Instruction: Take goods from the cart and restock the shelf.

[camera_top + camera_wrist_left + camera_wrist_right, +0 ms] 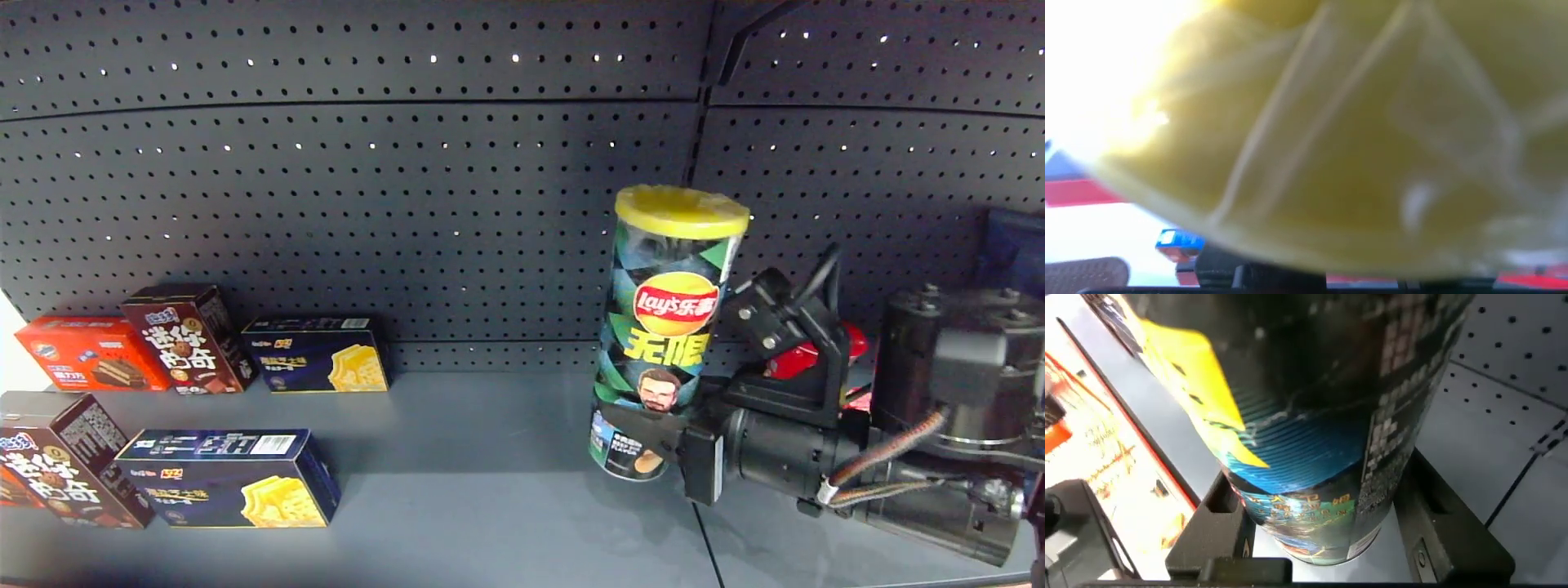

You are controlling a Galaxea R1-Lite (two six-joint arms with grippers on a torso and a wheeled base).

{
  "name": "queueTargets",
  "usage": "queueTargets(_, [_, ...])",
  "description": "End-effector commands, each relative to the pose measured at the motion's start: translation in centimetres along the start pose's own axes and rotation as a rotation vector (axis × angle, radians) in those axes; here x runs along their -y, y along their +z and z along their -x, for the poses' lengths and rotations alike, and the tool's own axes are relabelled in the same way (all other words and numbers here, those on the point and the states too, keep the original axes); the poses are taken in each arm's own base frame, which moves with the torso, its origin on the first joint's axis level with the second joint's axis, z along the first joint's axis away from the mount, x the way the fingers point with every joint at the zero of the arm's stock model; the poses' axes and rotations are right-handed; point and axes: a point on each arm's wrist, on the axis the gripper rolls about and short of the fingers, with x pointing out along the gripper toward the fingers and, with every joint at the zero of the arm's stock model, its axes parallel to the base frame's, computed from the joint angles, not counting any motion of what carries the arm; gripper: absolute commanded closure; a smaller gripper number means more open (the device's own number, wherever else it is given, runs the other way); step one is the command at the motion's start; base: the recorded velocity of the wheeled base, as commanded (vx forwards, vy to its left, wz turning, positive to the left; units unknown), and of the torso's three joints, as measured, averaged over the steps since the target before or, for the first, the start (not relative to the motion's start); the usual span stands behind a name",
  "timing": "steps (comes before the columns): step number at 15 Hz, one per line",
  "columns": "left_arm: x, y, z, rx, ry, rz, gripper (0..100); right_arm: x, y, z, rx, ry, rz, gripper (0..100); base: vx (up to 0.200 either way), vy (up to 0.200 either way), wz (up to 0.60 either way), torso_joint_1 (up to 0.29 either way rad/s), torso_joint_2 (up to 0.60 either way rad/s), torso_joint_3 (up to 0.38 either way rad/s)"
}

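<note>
right gripper [649,441] pinches can [668,327] near its base | can upright at shelf [490,498] | left grip: cannot tell | boxes [233,478] far left

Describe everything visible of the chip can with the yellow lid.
The chip can is a tall cylinder, seemingly cardboard, closed by a flat yellow lid. Its wrap shows green, blue and black triangles, a red-yellow logo and a face. It is nearly upright over the right part of the grey shelf. The right gripper clamps its lower part between its jaws. Whether its base touches the shelf is unclear.
</note>
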Motion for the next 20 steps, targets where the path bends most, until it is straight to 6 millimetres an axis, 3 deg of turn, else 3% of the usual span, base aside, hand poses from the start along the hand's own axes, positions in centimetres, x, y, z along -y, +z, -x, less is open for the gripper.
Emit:
queueTargets(1, [0.1, 0.1, 0.0, 0.001, 0.022, 0.003, 100, 0.2, -3.3, 1.7, 0.026, 0.002, 0.003, 100, 0.0, 0.0, 0.0, 0.0, 0.0, 0.0])
queueTargets(2, [0.1, 0.3, 0.2, 0.01, 0.04, 0.001, 100, 0.3, -4.7, 2.1, 0.04, 0.006, 0.007, 100, 0.0, 0.0, 0.0, 0.0, 0.0, 0.0])
queueTargets(6, [0.1, 0.4, 0.3, 0.011, 0.06, -0.002, 100, 0.3, -6.2, 1.6, 0.005, 0.019, 0.005, 100, 0.0, 0.0, 0.0, 0.0, 0.0, 0.0])
queueTargets(13, [0.2, 0.3, 0.2, 0.006, 0.071, 0.0, 100, 0.0, -6.7, -0.8, -0.013, 0.071, 0.028, 100, 0.0, 0.0, 0.0, 0.0, 0.0, 0.0])
queueTargets(20, [0.2, 0.2, 0.1, 0.003, 0.069, 0.002, 100, 0.3, -8.9, -2.4, -0.038, 0.073, 0.083, 100, 0.0, 0.0, 0.0, 0.0, 0.0, 0.0])
